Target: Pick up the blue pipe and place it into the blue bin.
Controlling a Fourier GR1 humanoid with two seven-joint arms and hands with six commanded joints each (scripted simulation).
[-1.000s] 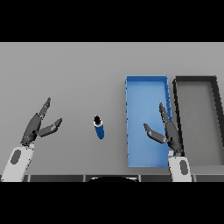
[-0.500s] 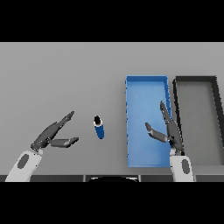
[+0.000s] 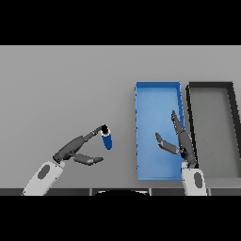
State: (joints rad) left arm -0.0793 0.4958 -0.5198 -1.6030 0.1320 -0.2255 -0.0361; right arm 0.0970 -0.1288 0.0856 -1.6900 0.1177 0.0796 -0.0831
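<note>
The blue pipe (image 3: 107,139) is a short blue cylinder with a dark end, standing on the grey table left of the blue bin (image 3: 141,127). My left hand (image 3: 77,149) reaches in from the lower left, open, its fingertips touching the pipe's dark top and its thumb spread below, apart from the pipe. The blue bin is a long open tray with nothing inside. My right hand (image 3: 181,141) hovers open over the bin's near right part, fingers straight and thumb pointing left.
A dark grey bin (image 3: 231,122) of the same shape lies right beside the blue bin, at the table's right edge. Grey tabletop (image 3: 61,84) stretches to the left and far side.
My left hand has swung right across the table from the far left until its fingertips reach the pipe. The pipe and my right hand have stayed put.
</note>
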